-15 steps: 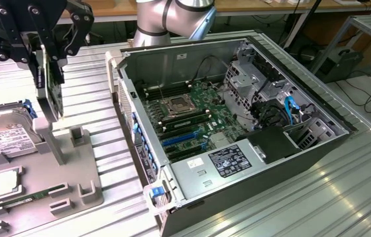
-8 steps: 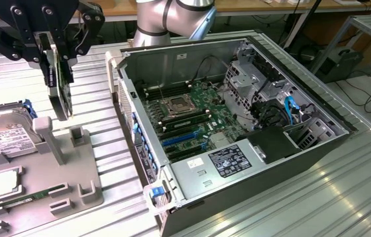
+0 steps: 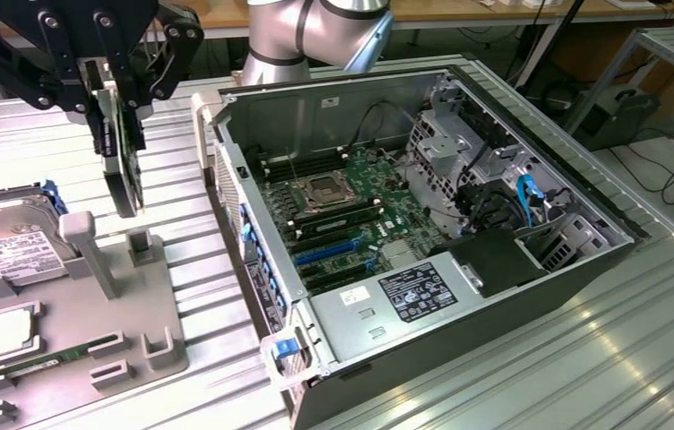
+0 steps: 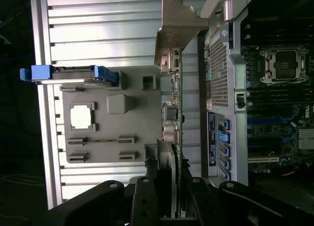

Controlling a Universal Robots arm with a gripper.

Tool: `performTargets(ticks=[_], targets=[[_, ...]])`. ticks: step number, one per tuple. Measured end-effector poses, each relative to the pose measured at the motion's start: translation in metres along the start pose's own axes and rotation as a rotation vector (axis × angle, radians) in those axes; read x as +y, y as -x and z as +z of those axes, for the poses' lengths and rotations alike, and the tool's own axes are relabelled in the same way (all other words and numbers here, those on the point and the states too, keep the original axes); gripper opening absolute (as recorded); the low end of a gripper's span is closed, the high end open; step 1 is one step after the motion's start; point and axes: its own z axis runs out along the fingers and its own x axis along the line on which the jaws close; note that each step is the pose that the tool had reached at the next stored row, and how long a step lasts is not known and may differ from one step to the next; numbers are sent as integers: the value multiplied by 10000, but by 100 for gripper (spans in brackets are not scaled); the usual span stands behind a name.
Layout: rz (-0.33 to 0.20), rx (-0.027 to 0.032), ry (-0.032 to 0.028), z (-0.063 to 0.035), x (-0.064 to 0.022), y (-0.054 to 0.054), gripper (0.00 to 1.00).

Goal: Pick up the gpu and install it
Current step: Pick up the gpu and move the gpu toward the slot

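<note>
gpu pinched by claw, hanging above grey tray, wrist view shows its bracket

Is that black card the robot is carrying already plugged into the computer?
No, the gpu hangs in the hand in the air, outside the open computer case, near the grey tray.

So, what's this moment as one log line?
gripper shut on gpu | gpu lifted clear of tray | beside open case | not installed
</note>
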Motion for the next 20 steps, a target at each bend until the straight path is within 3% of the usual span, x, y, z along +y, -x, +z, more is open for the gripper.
performTargets(ticks=[20], targets=[[-212, 1, -20, 14, 17, 357, 27]])
